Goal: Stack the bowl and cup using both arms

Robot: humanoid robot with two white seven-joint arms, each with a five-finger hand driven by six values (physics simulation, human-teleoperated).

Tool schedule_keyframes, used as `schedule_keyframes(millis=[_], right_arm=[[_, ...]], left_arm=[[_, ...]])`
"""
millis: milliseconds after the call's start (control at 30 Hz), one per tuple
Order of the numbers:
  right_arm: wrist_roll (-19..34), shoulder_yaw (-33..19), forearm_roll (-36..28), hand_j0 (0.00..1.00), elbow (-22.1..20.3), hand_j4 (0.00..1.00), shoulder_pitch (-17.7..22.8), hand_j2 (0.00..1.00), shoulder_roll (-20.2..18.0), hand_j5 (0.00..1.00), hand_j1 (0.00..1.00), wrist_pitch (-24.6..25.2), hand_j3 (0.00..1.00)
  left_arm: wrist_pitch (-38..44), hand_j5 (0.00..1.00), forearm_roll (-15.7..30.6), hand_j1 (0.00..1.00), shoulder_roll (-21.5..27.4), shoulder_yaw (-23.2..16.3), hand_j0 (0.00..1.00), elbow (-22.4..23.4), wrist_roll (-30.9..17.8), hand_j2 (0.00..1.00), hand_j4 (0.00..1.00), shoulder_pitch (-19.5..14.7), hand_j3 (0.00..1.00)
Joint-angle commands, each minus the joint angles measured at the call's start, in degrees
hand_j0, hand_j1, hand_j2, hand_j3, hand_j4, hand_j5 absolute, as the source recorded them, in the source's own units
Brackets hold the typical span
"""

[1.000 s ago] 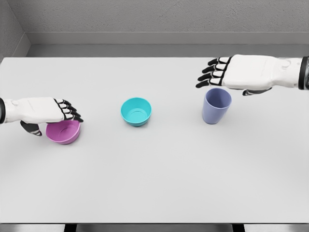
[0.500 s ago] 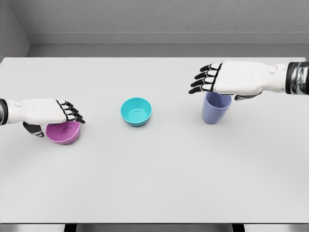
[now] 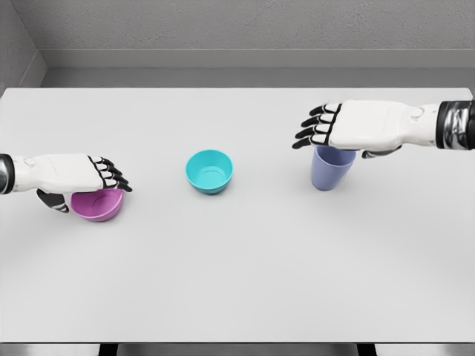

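Observation:
A purple bowl [image 3: 98,206] sits at the table's left. My left hand [image 3: 90,184] lies flat over its rim, fingers stretched out to the right and thumb down at the bowl's left side; no closed grip shows. A teal bowl [image 3: 209,170] stands upright in the middle, untouched. A lilac cup [image 3: 331,170] stands upright at the right. My right hand [image 3: 338,139] hovers palm-down on its mouth, hiding the rim, with fingers extended to the left and thumb at the cup's right side.
The white table [image 3: 245,274] stretches wide in front of the three vessels. Its far edge meets a grey wall [image 3: 237,30] at the back.
My right hand has slid left and come down over the cup's mouth. My left hand sank slightly onto the purple bowl. The vessels have stayed put.

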Motion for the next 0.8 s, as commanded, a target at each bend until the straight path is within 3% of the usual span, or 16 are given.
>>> schedule_keyframes(millis=[0,767], right_arm=[[-0.03,-0.03,-0.19,1.0,0.28,1.0,0.09,1.0,-0.06,1.0,1.0,0.15,1.0],[-0.03,0.05,-0.19,1.0,4.41,1.0,1.32,1.0,1.17,1.0,1.0,0.15,1.0]], left_arm=[[0.13,1.0,0.18,1.0,-0.19,0.02,1.0,0.0,0.02,1.0,1.0,0.0,1.0],[0.13,1.0,0.01,1.0,-0.72,-0.07,1.0,0.0,0.02,1.0,1.0,0.26,1.0]])
